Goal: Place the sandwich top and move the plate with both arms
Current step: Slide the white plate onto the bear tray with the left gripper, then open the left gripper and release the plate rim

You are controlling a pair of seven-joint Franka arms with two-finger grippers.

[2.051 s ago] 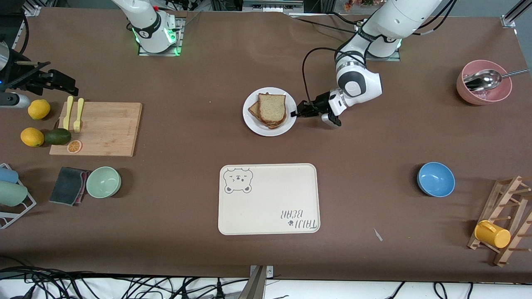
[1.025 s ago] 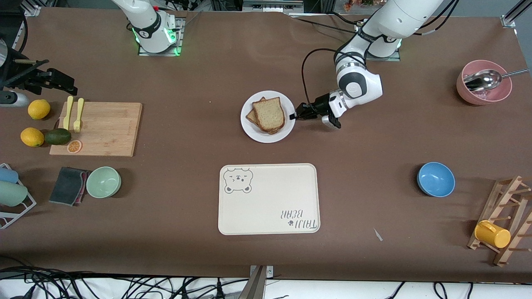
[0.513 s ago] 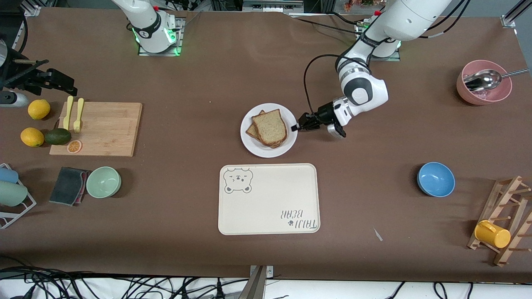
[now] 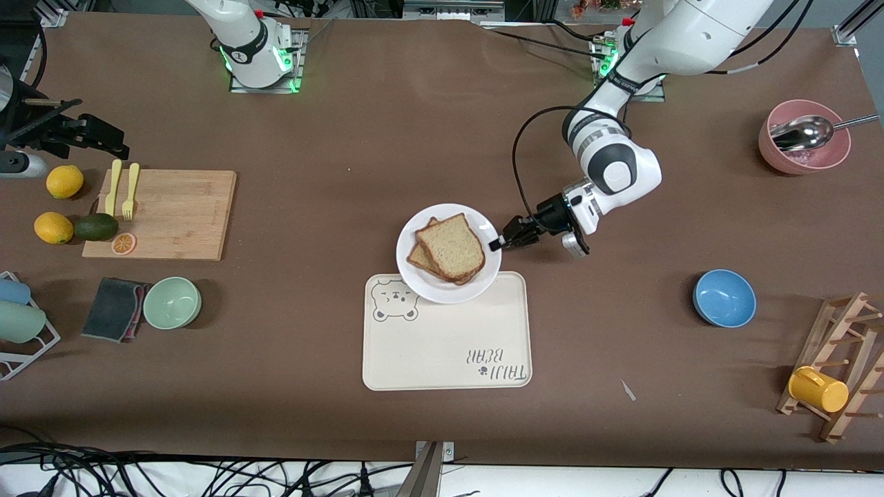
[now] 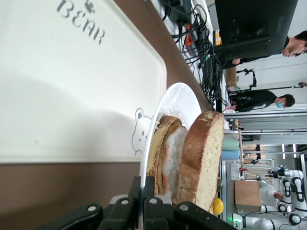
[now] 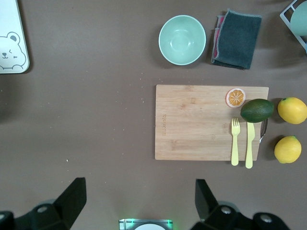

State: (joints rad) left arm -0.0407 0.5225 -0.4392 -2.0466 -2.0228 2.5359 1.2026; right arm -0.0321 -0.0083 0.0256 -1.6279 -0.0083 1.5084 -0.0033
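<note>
The left hand is pinched on the rim of the plate, on the side toward the left arm's end of the bench. The plate overlaps the edge of the cream tray that lies farther from the front camera. The sandwich top lies on the stacked sandwich on the plate. The right hand is spread wide and waits above the bench near the cutting board.
</note>
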